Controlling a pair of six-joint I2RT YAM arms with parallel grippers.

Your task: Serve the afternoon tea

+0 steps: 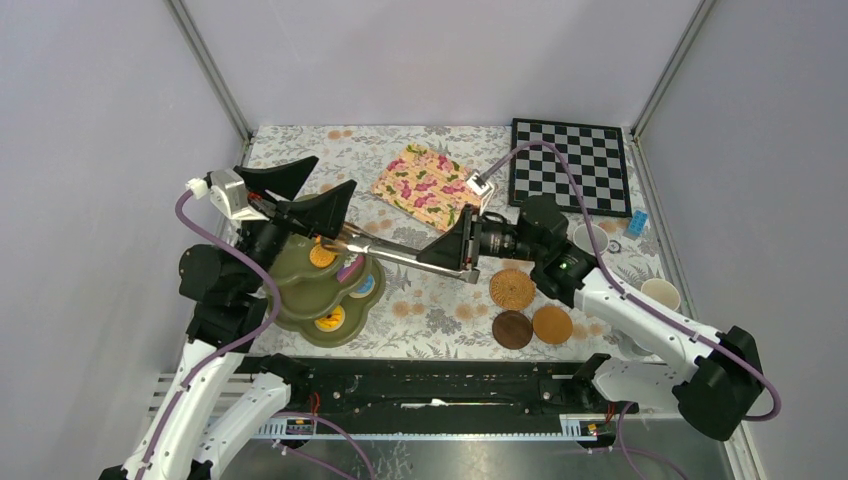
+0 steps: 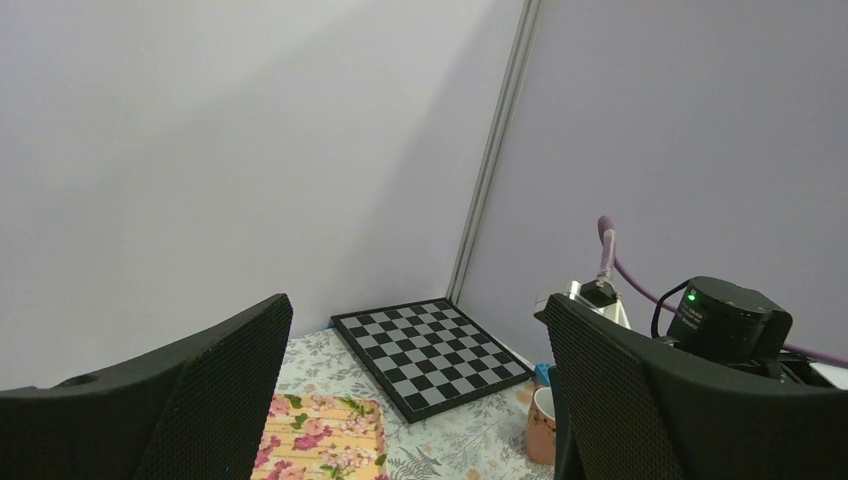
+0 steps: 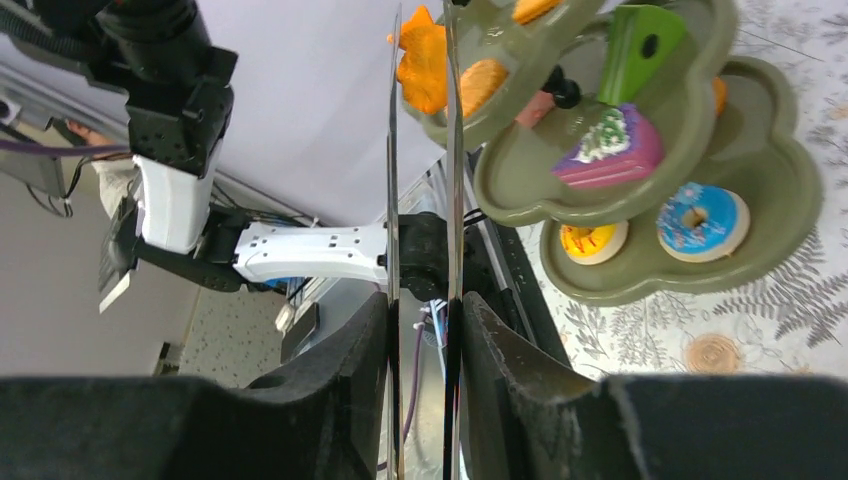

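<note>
Pinching the metal tongs point(image 3: 450, 150) tight, the right gripper point(image 1: 458, 250) pokes them toward 9 o'clock, so the thin tips reach the top plate of the green stand point(image 1: 292, 268) and the fat arm does not bump the cakes point(image 3: 610, 150). The left gripper point(image 1: 318, 182), fingers spread wide and holding nothing, hangs near 10 o'clock, out of the way, I think. The coasters point(image 1: 512, 288) lie bare at 4 o'clock, with mugs point(image 1: 590, 238) near 3 o'clock, likely next.
</note>
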